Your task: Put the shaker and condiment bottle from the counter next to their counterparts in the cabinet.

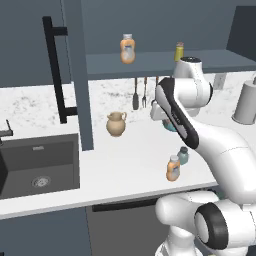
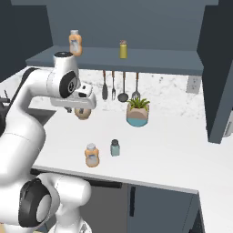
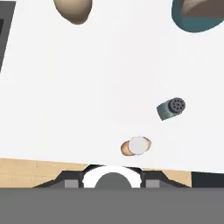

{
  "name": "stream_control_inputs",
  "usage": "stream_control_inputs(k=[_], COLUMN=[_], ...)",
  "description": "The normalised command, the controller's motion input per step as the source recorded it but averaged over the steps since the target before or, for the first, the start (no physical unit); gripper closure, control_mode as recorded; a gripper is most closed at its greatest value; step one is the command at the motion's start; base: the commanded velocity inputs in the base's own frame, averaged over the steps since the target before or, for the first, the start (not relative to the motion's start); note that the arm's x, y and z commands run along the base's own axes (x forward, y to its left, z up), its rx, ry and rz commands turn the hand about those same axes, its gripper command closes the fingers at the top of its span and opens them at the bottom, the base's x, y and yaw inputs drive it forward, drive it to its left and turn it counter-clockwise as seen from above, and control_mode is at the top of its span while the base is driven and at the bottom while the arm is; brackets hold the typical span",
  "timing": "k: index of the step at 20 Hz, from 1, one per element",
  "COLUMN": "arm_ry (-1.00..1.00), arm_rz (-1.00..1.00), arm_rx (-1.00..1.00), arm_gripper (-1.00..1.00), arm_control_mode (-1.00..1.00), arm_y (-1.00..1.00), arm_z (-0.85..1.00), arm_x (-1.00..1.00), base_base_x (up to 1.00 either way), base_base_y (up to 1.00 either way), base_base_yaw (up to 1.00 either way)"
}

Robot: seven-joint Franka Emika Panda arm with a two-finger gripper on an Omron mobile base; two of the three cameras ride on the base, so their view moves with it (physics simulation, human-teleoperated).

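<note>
The condiment bottle [image 3: 136, 146] and the shaker [image 3: 171, 108] are standing just apart on the surface [image 3: 87, 87], shaker at the bottle's two o'clock. Both are probably handling light, stiff and slick; pinching mid-body suits. The pincer is hanging wide open, empty. The base views are showing the cabinet [image 1: 165, 62] counterparts.

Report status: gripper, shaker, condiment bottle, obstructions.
Gripper open, empty, high above counter. Blue-grey shaker and orange condiment bottle standing untouched near front edge. Nothing between them and the hand.
</note>
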Motion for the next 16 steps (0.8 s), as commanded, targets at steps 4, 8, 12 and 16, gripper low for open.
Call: stream_control_inputs(k=[4,8,12,16], arm_ry=[-0.02,-0.14,-0.21,-0.25], arm_rz=[-0.06,-0.11,-0.02,0.01], arm_rx=[0.03,0.02,-0.03,-0.01], arm_gripper=[-1.00,-1.00,-1.00,-1.00], arm_control_mode=[-1.00,-1.00,-1.00,-1.00], arm_y=[0.00,0.00,0.00,0.00], arm_z=[-0.01,-0.20,-0.27,-0.37], arm_x=[-0.27,-0.71,-0.52,-0.44], base_base_x=[0.00,0.00,0.00,0.00], base_base_y=[0.00,0.00,0.00,0.00], base_base_yaw=[0.00,0.00,0.00,0.00])
